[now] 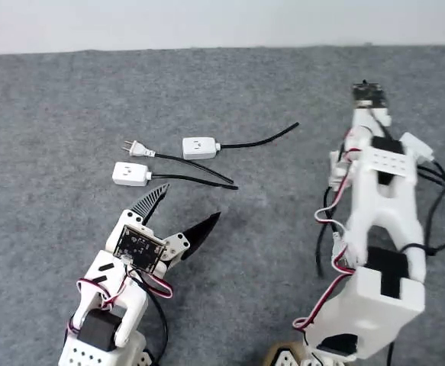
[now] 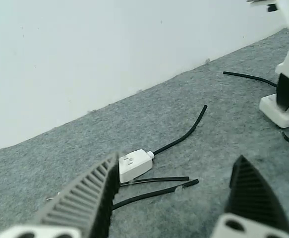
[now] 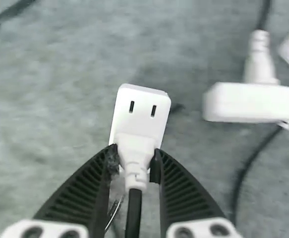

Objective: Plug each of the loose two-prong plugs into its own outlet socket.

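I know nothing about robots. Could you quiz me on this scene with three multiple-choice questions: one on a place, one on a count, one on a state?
1. Where does the white two-prong plug nearest the left gripper lie? A on the grey carpet; B in a gripper; C on an arm.
2. How many white plastic outlet sockets lie near it? A one; B two; C five.
3. The right gripper is: A open, empty; B shut on a white two-slot socket; C shut on a plug.
Answers: 1 A, it rests on carpet; 2 B, two lie there; 3 C, it pinches the plug.
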You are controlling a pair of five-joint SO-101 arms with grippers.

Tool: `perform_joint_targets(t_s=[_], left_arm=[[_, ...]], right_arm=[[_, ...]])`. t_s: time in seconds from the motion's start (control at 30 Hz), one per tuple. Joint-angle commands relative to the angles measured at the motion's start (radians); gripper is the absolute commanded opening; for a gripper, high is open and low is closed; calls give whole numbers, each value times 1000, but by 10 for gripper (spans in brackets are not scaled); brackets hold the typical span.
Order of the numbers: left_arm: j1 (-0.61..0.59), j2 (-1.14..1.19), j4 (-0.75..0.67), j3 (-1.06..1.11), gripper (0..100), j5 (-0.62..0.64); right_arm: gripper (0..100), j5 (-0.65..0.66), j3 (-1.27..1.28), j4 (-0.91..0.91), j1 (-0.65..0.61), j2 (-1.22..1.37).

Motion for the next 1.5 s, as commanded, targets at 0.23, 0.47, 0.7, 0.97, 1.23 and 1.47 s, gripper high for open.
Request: perform_joint_targets(t_s=[0.23, 0.47, 0.7, 0.97, 1.23, 1.47], left_arm=[[6, -2, -17, -12, 349, -5], [6, -2, -17, -12, 349, -5], [6, -2, -25, -2, 349, -5], [6, 2, -40, -1, 349, -5], [6, 2, -40, -1, 349, -5], [5, 2, -43, -1, 349, -5]], right_arm=[[8, 21, -157, -119, 162, 148], [8, 21, -548, -96, 223, 516], [9, 21, -1138, 157, 229, 911], [158, 17, -1749, 570, 202, 1221], [295, 11, -1847, 862, 101, 1213], [289, -49, -1847, 863, 77, 1086]])
